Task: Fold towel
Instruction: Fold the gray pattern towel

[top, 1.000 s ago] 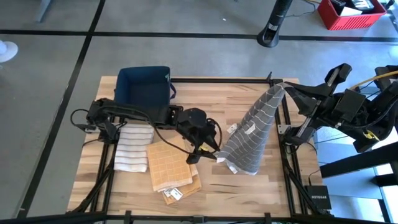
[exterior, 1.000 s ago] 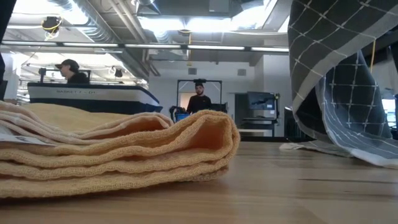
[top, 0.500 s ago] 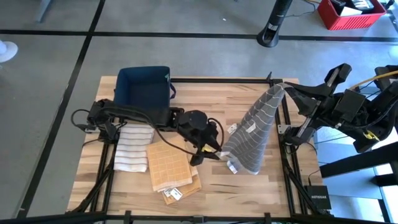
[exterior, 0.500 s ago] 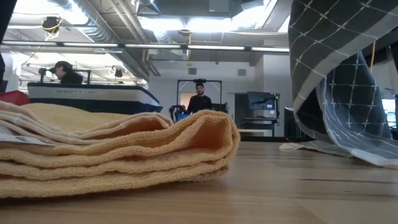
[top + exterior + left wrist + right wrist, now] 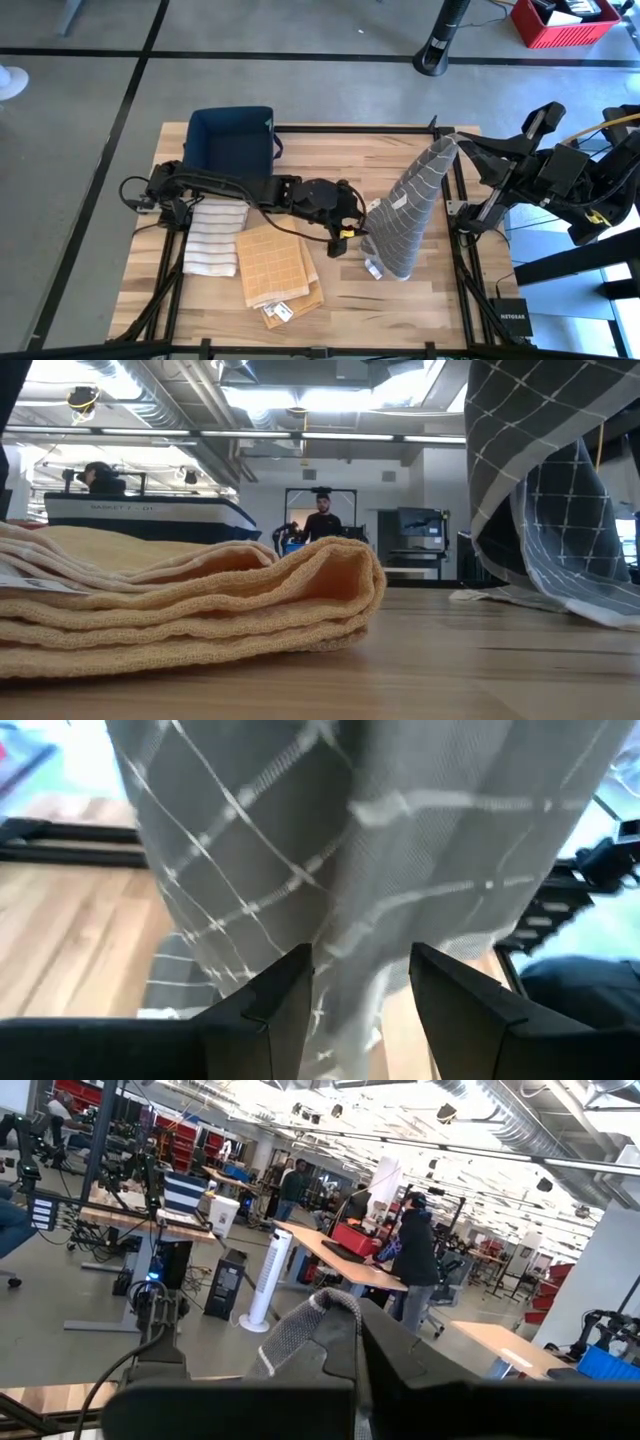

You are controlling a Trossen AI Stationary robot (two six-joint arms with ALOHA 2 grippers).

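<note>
A grey towel with a white grid [image 5: 405, 210] hangs as a narrow cone from my right gripper [image 5: 455, 140], which is raised over the table's far right corner and shut on the towel's top. The towel's lower end [image 5: 388, 265] rests on the table. It also hangs at the right of the low view [image 5: 540, 480]. My left gripper [image 5: 358, 222] points toward the table's right edge at the towel's lower left side. It is open, and in its wrist view the hanging cloth [image 5: 350, 870] fills the gap between its fingers [image 5: 285, 995]. My right gripper pinches a bunched top corner of the towel [image 5: 312, 1318] between its two fingers, which point about level. The towel hangs below the hold, and its lower end lies on the table. My left gripper stands open around a hanging fold; whether the fingers touch it I cannot tell.
A folded yellow towel [image 5: 275, 268] lies near the table's front, left of centre, and fills the left of the low view [image 5: 200, 600]. A folded white striped towel [image 5: 215, 235] lies to its left. A dark blue bin [image 5: 232, 140] stands at the far left. People show in the room beyond.
My left gripper has turned further up from a downward slant toward the table's right edge and has come up to the grey towel. The towel's lower left part has drawn in toward the right, so the hanging cloth is narrower; its top has stayed in my right gripper.
</note>
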